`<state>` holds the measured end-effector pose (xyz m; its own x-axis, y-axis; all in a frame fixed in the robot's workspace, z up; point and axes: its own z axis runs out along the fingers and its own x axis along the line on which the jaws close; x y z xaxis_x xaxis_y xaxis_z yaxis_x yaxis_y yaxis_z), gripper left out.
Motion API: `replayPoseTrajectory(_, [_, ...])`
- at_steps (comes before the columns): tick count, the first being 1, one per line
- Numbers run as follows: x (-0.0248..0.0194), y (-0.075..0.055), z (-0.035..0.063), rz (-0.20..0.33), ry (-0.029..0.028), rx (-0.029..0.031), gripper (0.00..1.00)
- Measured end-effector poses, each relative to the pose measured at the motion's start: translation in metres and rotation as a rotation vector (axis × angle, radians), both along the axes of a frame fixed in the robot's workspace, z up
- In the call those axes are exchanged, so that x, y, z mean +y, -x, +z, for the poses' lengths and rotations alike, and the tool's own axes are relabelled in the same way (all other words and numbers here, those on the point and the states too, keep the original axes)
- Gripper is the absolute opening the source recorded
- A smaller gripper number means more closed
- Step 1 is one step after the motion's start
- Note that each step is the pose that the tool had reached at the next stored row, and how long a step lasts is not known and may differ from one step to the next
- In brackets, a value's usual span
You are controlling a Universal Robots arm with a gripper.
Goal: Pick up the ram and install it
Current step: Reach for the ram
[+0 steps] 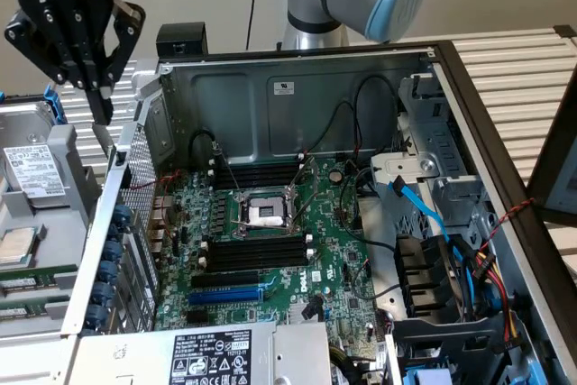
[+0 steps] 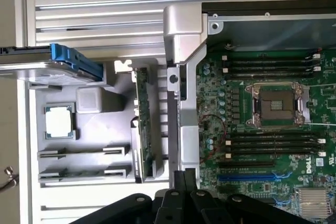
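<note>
1. Exterior view: The gripper [image 1: 99, 107] hung above the gap between the grey tray [image 1: 79, 155] and the open computer case [image 1: 297, 105]. Its fingers were pressed together and held nothing. Inside the case we saw the motherboard [image 1: 270, 268] lying bare, with the black memory slots [image 1: 252, 254] unfilled on both sides of the processor socket [image 1: 264, 214].

2. Wrist view: An expansion card stood on edge in the tray [image 2: 100, 129], in the channel just beside the case frame [image 2: 184, 103]. The two ram sticks [image 2: 84, 153] stood on edge in holders further in, near a loose processor [image 2: 59, 120] and a hard drive [image 2: 47, 69]. The gripper [image 2: 185, 182] sat near one end of the card, apart from it.

3. What could go wrong, as we judged it:
   - The ram sat close to the expansion card, so a finger coming down on that side could strike metal instead of clearing the stick.
   - A pinch taken off-centre could tip the long, thin board or drag it against the tray's walls.
   - The neighbouring sticks looked alike, so the wrong one could be taken.
   - Over the motherboard, a tilted or reversed stick could jam in a slot.
   - A low pass could snag the red wire [image 2: 212, 129] or touch the open socket.
</note>
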<state>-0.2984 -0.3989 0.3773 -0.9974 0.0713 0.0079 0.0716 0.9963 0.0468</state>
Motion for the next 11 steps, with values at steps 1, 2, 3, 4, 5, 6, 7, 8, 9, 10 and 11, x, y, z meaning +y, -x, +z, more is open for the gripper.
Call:
replayPoseTrajectory(1, [0.0, 0.004, -0.001, 0.0, 0.0, 0.0024, 0.1])
replayPoseTrajectory(2, [0.0, 0.009, -0.002, 0.0, 0.0, 0.005, 0.1])
replayPoseTrajectory(3, [0.0, 0.013, -0.0031, 0.0, 0.0, 0.0076, 0.1])
replayPoseTrajectory(4, [0.0, 0.018, -0.0042, 0.0, 0.0, 0.0105, 0.1])
replayPoseTrajectory(5, [0.0, 0.023, -0.0051, 0.0, 0.0, 0.0143, 0.1])
replayPoseTrajectory(6, [0.0, 0.027, -0.006, 0.0, 0.0, 0.0185, 0.1])
replayPoseTrajectory(7, [0.0, 0.032, -0.007, 0.0, 0.0, 0.0226, 0.1])
replayPoseTrajectory(8, [0.0, 0.036, -0.008, 0.0, 0.0, 0.0265, 0.1])
replayPoseTrajectory(9, [0.0, 0.041, -0.0091, 0.0, -0.0001, 0.0305, 0.1])
replayPoseTrajectory(10, [0.0, 0.046, -0.0101, 0.0, -0.0001, 0.0342, 0.1])
replayPoseTrajectory(11, [0.0, 0.05, -0.0112, 0.0, 0.0, 0.0375, 0.1])
